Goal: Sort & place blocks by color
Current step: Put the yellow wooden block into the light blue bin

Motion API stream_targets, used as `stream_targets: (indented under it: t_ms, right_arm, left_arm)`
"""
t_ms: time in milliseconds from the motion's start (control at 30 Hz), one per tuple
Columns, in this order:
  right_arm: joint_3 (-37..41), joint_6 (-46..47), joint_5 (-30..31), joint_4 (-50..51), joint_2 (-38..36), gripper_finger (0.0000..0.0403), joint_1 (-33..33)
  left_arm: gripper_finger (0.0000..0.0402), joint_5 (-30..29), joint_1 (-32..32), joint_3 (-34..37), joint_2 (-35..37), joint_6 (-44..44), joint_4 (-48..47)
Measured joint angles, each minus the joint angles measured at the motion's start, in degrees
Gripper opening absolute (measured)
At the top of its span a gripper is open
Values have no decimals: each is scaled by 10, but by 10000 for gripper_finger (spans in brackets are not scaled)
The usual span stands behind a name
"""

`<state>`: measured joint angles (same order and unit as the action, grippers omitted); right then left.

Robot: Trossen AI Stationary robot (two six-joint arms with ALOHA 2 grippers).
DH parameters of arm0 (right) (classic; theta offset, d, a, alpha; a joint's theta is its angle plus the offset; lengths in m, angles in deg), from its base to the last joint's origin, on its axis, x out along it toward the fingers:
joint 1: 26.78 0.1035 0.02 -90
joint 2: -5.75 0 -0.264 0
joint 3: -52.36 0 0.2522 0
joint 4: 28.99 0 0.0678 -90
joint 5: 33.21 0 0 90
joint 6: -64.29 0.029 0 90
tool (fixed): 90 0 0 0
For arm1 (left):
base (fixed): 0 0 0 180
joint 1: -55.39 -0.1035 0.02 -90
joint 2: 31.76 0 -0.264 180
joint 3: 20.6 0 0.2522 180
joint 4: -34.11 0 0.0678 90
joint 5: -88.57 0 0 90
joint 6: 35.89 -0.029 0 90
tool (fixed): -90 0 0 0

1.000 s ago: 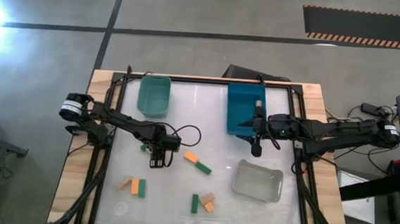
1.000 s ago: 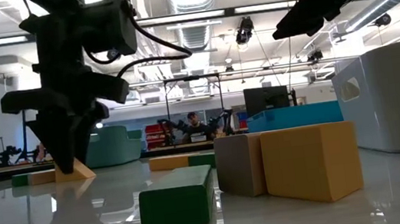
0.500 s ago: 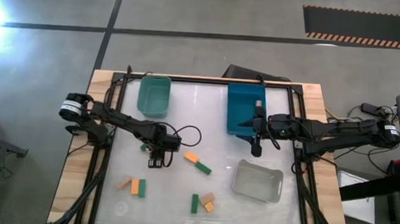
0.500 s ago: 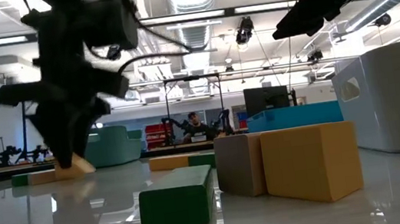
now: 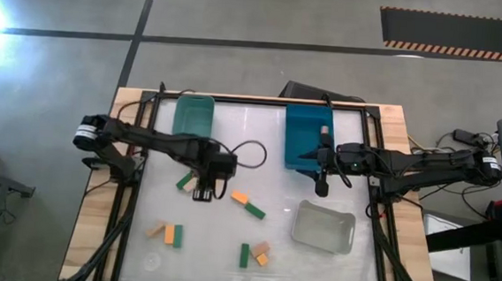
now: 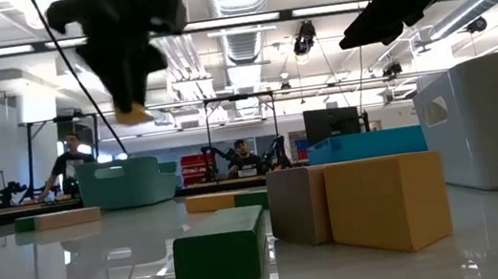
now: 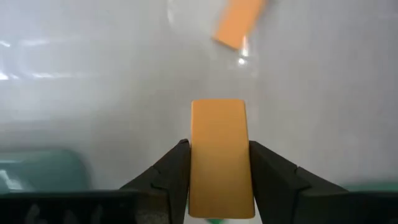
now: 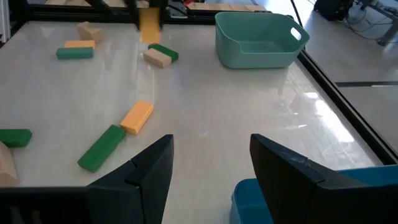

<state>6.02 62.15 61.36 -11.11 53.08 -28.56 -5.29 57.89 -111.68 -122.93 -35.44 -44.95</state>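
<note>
My left gripper [image 5: 203,191] hangs above the table's middle left, shut on an orange block [image 7: 219,155], which also shows in the low view [image 6: 134,110]. On the table under and beside it lie a green block and a tan block [image 5: 183,182]. An orange block [image 5: 240,196] and a green block [image 5: 254,210] lie to the right of them. More blocks lie near the front [image 5: 168,234], [image 5: 259,253]. My right gripper [image 8: 211,177] waits open by the blue bin [image 5: 308,137]. My left gripper pinches the orange block by its two long sides [image 7: 195,168] between its two fingers. The fingers come from above and point down. The block is lifted clear of the table, and its lower end [image 6: 135,112] shows just below the fingertips.
A teal bin [image 5: 193,120] stands at the far left and a clear bin [image 5: 323,227] at the near right. The table's black frame [image 5: 133,185] runs along its edges. A person [image 6: 67,163] stands in the room beyond the table.
My left gripper has risen from the table top by the green and tan blocks. It has taken the orange block up with it, and the block now hangs clear of the table. The other blocks have stayed where they were.
</note>
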Motion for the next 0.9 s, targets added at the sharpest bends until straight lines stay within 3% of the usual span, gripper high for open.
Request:
stream_targets:
  t_ms: [200,500,700,900]
  right_arm:
    - [0,0,0,0,0,203,0]
    - [0,-5,0,-1,0,203,0]
    - [0,-5,0,0,0,203,0]
    - [0,0,0,1,0,203,0]
  left_arm:
    - [130,-41,-80,-19,19,-67,-19]
    - [133,-61,-269,-18,22,-159,-12]
    - [133,-61,-389,-18,6,-174,9]
    - [134,-59,-462,-11,-20,-173,54]
